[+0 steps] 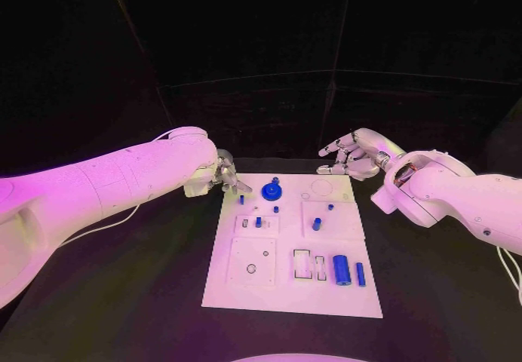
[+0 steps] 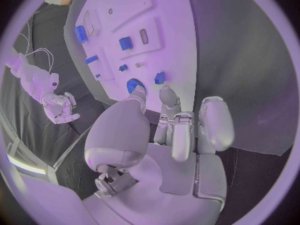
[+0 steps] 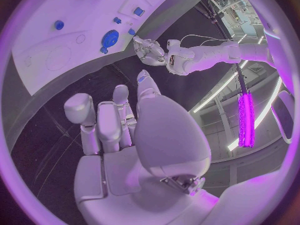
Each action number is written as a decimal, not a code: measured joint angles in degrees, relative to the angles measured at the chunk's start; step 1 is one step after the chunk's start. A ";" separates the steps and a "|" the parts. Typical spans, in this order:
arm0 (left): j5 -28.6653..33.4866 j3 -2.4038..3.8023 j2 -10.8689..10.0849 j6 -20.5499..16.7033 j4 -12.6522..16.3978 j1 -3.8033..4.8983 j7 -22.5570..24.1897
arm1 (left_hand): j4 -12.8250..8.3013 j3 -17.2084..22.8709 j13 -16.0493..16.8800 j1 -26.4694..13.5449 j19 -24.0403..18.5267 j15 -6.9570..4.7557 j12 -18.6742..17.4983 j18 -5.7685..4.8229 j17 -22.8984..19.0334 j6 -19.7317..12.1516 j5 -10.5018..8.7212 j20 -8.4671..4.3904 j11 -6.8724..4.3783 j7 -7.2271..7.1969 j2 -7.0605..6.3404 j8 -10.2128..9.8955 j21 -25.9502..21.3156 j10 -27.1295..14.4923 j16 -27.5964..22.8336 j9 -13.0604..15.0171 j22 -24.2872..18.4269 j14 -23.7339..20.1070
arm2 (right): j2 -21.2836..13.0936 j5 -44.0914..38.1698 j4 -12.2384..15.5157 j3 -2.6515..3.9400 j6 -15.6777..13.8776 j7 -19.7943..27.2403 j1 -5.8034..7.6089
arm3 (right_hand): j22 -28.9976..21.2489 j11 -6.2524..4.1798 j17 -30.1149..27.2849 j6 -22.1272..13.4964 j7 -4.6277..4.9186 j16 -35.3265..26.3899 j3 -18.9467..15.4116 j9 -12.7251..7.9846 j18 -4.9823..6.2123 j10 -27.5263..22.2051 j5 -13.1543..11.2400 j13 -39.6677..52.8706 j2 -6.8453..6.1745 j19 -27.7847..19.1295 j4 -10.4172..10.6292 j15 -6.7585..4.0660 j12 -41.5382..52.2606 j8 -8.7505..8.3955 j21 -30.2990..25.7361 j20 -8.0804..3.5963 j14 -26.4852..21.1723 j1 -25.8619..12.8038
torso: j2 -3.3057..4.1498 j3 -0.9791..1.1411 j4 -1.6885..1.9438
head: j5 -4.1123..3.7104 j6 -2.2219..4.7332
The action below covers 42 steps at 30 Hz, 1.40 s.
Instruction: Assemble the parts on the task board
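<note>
Hands hover empty, left fingers nearly closed, right partly open: left hand [image 1: 223, 175] at the task board [image 1: 266, 290]'s upper-left corner, right hand [image 1: 354, 154] above its upper right. Centre frame, the blue parts look rigid and light; the cylinder [image 1: 342, 269] probably rolls, so pinch its sides.

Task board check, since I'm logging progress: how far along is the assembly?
Early, it seems. On the task board, a few small blue parts already stand upright, such as the peg. In hand: nothing; the left hand and right hand hover empty at the far corners. Left: the blue cylinder and thin bar lie loose, and the round blue knob looks unfinished.
</note>
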 measured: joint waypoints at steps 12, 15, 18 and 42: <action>-1.09 -0.04 2.10 2.35 -3.09 -0.25 -0.01 | -0.19 -0.81 0.69 0.04 0.16 0.00 0.87 0.00 0.00 0.82 0.00 0.16 -0.23 -0.24 0.47 0.00 0.48 0.58 0.00 -0.14 0.66 0.00 | 0.46 0.01 -0.20 0.00 0.01 0.00 0.00 | 0.00 0.00 0.08 0.00 0.00 0.00 0.00 0.00 0.00 0.00 0.00 0.00 0.00 0.00 0.00 0.00 0.00 0.24 0.00 0.00 0.00 0.00 | 0.00 -0.01 -0.03 | 0.07 -0.29; -1.20 -0.05 2.37 2.62 -3.46 -0.37 0.05 | -0.19 -0.82 0.70 0.14 0.16 0.00 0.87 0.00 0.00 0.82 0.00 0.16 -0.23 -0.24 0.57 0.00 0.48 0.58 0.00 -0.14 0.66 0.00 | 0.50 0.02 -0.22 0.00 0.01 0.00 0.00 | 0.00 0.00 0.07 0.00 0.00 0.00 0.00 0.00 0.00 0.00 0.00 0.01 0.00 0.00 0.00 0.00 0.00 0.24 0.00 0.00 0.00 0.00 | -0.01 0.00 -0.02 | 0.10 -0.34; -1.27 -0.06 2.62 2.81 -3.74 -0.42 0.11 | -0.19 -0.81 0.80 0.31 0.16 0.00 0.87 -0.01 0.00 0.81 0.00 0.16 -0.18 -0.24 0.75 0.00 0.48 0.62 0.00 -0.14 0.75 0.00 | 0.50 0.02 -0.25 0.00 0.01 0.00 0.00 | 0.00 0.00 0.07 0.00 0.00 0.00 0.00 0.00 0.00 0.00 0.00 0.01 0.00 0.00 0.00 0.00 0.00 0.24 0.00 0.00 0.00 0.00 | -0.04 0.01 0.01 | 0.10 -0.35; -1.47 -0.06 4.11 3.68 -5.17 -1.35 0.66 | -0.66 -1.60 0.94 3.41 0.15 -0.01 1.32 -0.01 0.00 1.64 0.00 0.16 -0.24 -0.64 2.74 0.01 0.79 0.98 0.00 -0.53 1.26 0.00 | 0.62 0.03 -0.24 0.00 0.02 0.02 0.00 | 0.01 0.00 0.06 0.00 0.00 0.00 0.00 0.00 0.00 0.00 0.00 0.01 0.00 0.00 0.00 0.00 0.00 0.24 0.00 0.00 0.00 0.00 | -0.07 0.04 0.03 | 0.11 -0.75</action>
